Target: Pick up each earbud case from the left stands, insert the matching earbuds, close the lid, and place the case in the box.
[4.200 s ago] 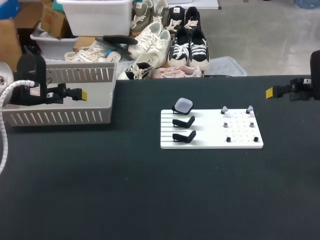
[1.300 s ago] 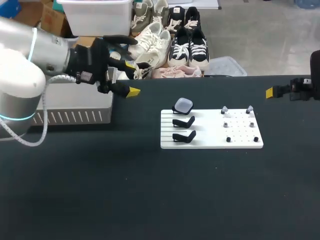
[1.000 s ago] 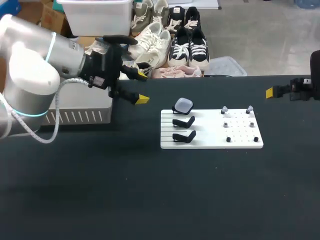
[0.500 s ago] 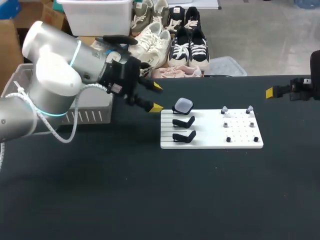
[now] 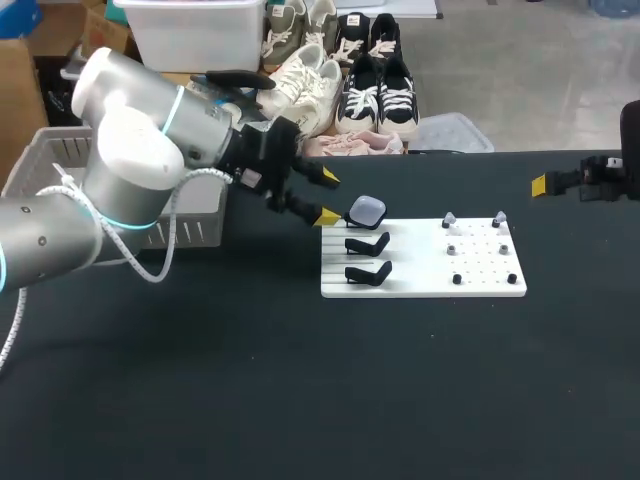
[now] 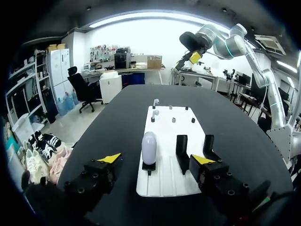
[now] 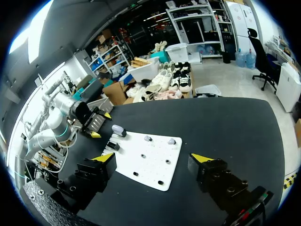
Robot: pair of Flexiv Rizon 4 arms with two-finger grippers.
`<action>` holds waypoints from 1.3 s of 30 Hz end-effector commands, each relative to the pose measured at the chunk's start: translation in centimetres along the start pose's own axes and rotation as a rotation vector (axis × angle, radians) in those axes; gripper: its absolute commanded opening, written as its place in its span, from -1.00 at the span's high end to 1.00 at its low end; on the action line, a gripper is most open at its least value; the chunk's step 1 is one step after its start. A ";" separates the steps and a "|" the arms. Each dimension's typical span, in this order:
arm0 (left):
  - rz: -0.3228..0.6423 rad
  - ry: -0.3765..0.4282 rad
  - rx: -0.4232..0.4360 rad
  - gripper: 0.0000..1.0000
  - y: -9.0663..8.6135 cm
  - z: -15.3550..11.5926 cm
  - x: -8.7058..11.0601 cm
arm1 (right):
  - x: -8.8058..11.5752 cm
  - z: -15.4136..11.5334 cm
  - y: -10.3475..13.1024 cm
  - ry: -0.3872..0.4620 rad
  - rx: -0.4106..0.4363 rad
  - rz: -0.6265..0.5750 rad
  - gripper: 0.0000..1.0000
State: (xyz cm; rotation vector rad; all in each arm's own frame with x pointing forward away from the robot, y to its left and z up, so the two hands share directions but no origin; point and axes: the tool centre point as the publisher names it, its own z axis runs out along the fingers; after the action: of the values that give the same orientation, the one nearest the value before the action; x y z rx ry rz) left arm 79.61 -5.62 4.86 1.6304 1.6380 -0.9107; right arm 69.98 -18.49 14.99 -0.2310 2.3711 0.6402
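Note:
A pale lilac earbud case (image 5: 365,210) stands on the rearmost of three black stands on a white board (image 5: 420,288). The other two stands (image 5: 368,258) are bare. Two light earbuds (image 5: 449,218) sit on pegs at the board's rear right. My left gripper (image 5: 328,197) is open just left of the case, not touching it. In the left wrist view the case (image 6: 149,147) is a little ahead of the open left gripper (image 6: 156,159), between its fingers' lines. My right gripper (image 7: 153,157) is open and empty, far off at the table's right edge (image 5: 548,184).
A grey slotted box (image 5: 190,225) stands at the table's rear left, behind my left arm. Small dark pegs (image 5: 457,279) dot the board's right half. The dark table top (image 5: 300,400) in front of the board is bare.
My left arm has swung from over the grey box rightward and down, bringing its open gripper right up beside the case. The right arm has kept still.

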 end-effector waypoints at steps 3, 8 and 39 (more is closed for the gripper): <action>0.000 -0.001 0.048 -0.79 0.8 1.1 0.1 | 0.0 0.0 -0.1 0.002 -0.003 -0.001 -1.00; -0.006 -0.002 0.066 -0.73 0.6 1.6 0.3 | 0.0 0.0 -0.1 0.002 -0.003 -0.001 -1.00; -0.001 -0.031 0.062 0.01 0.1 3.7 0.2 | 0.0 0.0 -0.1 0.002 -0.003 -0.001 -1.00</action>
State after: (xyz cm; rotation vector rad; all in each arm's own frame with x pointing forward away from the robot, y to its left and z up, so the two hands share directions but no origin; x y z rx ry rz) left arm 79.65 -8.37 2.83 1.6529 1.6073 -0.9940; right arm 69.98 -18.49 14.99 -0.2310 2.3711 0.6402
